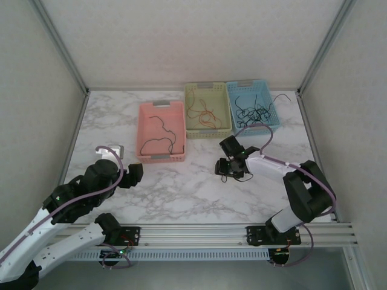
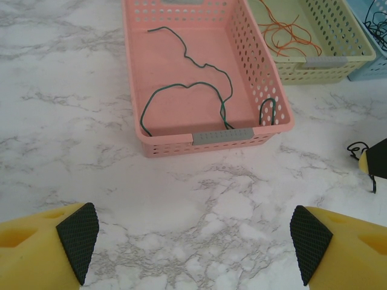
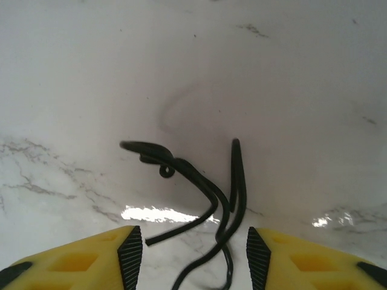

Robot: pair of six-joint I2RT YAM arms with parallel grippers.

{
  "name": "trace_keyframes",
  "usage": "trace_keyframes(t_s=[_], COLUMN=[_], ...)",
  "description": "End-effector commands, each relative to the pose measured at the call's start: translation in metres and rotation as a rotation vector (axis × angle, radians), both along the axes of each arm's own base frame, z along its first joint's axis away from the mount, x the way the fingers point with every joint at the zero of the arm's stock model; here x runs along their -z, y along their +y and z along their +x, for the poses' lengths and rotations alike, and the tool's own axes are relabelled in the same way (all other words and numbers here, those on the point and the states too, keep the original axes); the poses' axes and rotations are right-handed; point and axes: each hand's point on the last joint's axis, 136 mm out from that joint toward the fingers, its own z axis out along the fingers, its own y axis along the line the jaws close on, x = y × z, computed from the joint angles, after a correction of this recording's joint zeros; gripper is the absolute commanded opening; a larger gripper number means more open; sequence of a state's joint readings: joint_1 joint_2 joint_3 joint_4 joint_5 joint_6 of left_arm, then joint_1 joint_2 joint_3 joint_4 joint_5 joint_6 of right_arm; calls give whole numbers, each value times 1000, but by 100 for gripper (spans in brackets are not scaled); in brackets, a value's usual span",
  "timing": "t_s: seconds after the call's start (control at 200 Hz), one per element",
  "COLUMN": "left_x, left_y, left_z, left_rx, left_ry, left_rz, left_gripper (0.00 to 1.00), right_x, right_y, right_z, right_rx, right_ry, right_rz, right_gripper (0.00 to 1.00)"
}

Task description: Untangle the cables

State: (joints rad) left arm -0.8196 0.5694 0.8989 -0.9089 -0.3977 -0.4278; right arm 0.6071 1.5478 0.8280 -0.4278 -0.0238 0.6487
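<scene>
Closest in, right wrist view: R gripper [image 3: 193, 257] has its pads [image 3: 130, 257] partway apart. You've got a black wire [image 3: 202, 184] running up between them w/o either pad pressing on it, so nothing is clamped. Ahead of the pads the wire splits into a hooked end (left) and a folded loop (right), both lying on the marble table [image 3: 290, 78].

Top view: R gripper [image 1: 228, 171] is low over the table, just in front of the green basket [image 1: 208, 133].

L gripper [image 2: 193, 244]: jaws wide, bare marble between the pads, holding nothing. Top view: L gripper [image 1: 134, 175] is near the front-left corner of the pink basket [image 1: 141, 130], not touching it.

Baskets, L to R along the back of the table:
- Pink: one dark green wire [image 2: 181, 87], curly, w/ one end looped at the front-right corner.
- Green: orange-red wires [image 1: 205, 115] in a loose heap.
- Blue basket [image 1: 259, 85]: black wires [image 1: 254, 112] in a tangled clump. One strand lies outside by the right rim, on the table.

Can't tell from these views whether the strands in the blue basket are knotted or just overlapping.
</scene>
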Motion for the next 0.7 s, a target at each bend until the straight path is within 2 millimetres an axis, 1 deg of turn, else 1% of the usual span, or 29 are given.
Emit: trace_keyframes(t_s=[0.0,0.07,0.15,0.215,0.29,0.335,0.4,0.455,0.51,0.601,0.656,0.696], left_x=[-1,-1,0,0,0,0,0,1,2,6,7,8], left_y=[1,1,1,1,1,1,1,0,-1,-4,-3,0], left_z=[2,2,2,2,2,2,2,3,5,12,20,26], left_rx=[-20,-19,-19,-20,-20,-20,-23,-25,-30,-56,-93,-127], left_ry=[-5,-5,-4,-4,-3,-5,-5,-5,-5,-15,-37,-59], left_rz=[-24,-26,-24,-24,-25,-24,-24,-25,-32,-37,-32,-18], left_gripper=[86,86,86,86,86,86,86,86,86,86,88,92], right_x=[-1,2,2,-2,-16,-30,-58,-84,-110,-150,-168,-179], right_y=[10,9,7,5,6,7,9,4,-6,-27,-43,-55], right_z=[8,8,8,9,12,13,17,22,30,56,76,91], right_rx=[1,2,7,5,1,-8,-29,-37,-31,18,82,129], right_ry=[-11,-7,-14,-27,-57,-85,-150,-215,-278,-369,-392,-407], right_rz=[8,-5,-12,-18,-7,10,38,26,-4,-26,-12,3], right_gripper=[47,38,23,11,2,0,0,0,0,0,0,0])
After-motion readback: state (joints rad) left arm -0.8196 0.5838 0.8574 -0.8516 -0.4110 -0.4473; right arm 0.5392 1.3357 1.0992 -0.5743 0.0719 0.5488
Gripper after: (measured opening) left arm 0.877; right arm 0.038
